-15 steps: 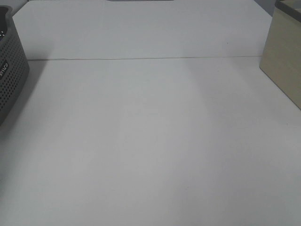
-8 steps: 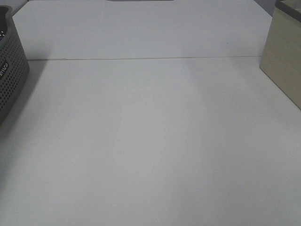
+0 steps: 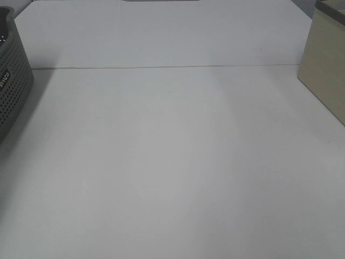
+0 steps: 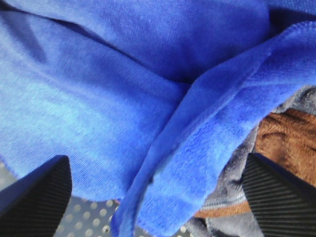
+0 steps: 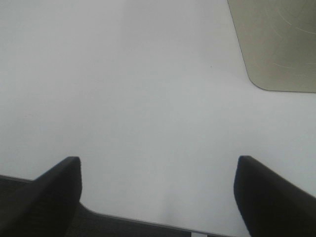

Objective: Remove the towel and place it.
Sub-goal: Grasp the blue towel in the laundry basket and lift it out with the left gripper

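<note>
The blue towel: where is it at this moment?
Only the left wrist view shows the towel, bunched just ahead of the left gripper, beside a brown cloth and over a perforated grey surface; the exterior high view does not show it.

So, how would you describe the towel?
In the left wrist view, cloths lie heaped over a grey perforated surface. The towel lies on top. It alone is plush royal blue; beside it are a brown cloth and a grey cloth.

Jaws spread: left gripper point(image 4: 155, 165), right gripper point(image 5: 158, 165).

table point(image 3: 172, 162) middle: open | left edge: grey basket point(image 3: 12, 91) | right edge: beige box point(image 3: 326, 75)
</note>
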`<state>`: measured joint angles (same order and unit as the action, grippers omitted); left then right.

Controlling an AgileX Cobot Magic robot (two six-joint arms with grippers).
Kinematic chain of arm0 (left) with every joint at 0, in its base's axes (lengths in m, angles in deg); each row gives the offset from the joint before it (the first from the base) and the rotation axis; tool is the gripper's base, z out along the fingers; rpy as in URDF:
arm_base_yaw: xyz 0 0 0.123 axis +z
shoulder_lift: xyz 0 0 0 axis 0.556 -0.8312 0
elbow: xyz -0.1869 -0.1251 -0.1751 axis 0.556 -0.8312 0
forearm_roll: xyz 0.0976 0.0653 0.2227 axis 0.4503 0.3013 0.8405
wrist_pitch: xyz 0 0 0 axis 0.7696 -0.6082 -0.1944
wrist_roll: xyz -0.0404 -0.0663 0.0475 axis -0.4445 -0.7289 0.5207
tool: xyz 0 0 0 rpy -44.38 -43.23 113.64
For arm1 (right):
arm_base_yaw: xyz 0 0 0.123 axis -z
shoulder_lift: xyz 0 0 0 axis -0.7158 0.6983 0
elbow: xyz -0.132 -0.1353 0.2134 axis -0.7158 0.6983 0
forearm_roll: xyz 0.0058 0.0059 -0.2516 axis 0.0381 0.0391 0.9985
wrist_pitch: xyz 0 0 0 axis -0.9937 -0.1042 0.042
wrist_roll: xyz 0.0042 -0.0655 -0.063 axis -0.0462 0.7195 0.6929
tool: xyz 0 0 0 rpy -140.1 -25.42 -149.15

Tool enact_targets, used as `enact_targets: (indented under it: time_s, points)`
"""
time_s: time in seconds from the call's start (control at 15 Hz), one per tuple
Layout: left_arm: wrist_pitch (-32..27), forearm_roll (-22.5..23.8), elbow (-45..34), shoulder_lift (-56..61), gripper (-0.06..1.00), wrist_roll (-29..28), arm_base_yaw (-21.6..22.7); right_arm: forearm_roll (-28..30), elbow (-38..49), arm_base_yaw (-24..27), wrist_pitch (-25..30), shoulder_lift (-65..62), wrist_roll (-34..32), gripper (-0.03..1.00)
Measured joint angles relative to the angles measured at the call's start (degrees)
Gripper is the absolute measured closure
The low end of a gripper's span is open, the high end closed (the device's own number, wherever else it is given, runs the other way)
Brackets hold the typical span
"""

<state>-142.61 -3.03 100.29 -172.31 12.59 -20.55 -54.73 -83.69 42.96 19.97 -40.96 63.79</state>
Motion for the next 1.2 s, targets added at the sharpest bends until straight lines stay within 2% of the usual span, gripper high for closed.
enact_targets:
  time_s: [0.13,0.27,0.4,0.53,0.6,0.8,0.93,1.2]
  points:
    - [-0.11,0.00,0.00,-0.86,0.13,0.00,0.00,0.00,0.00,0.00,0.00,0.00,0.00,0.15]
    - [-0.11,0.40,0.00,-0.92,0.25,0.00,0.00,0.00,0.00,0.00,0.00,0.00,0.00,0.15]
    - [0.11,1.83,0.00,-0.92,0.56,-0.29,0.00,0.00,0.00,0.00,0.00,0.00,0.00,0.15]
    - [1.20,5.33,0.00,-0.92,0.89,-3.67,0.00,0.00,0.00,0.00,0.00,0.00,0.00,0.15]
    - [1.43,7.28,0.00,-0.92,0.94,-6.53,0.00,0.00,0.00,0.00,0.00,0.00,0.00,0.15]
    - [1.43,9.00,0.00,-0.92,0.94,-10.94,0.00,0.00,0.00,0.00,0.00,0.00,0.00,0.15]
    - [1.15,9.22,0.00,-0.52,0.94,-11.17,-0.57,0.00,0.00,0.00,0.00,0.00,0.00,0.15]
    - [0.63,11.17,2.86,5.50,0.94,-11.12,-4.47,0.00,0.00,0.00,0.00,0.00,0.00,0.15]
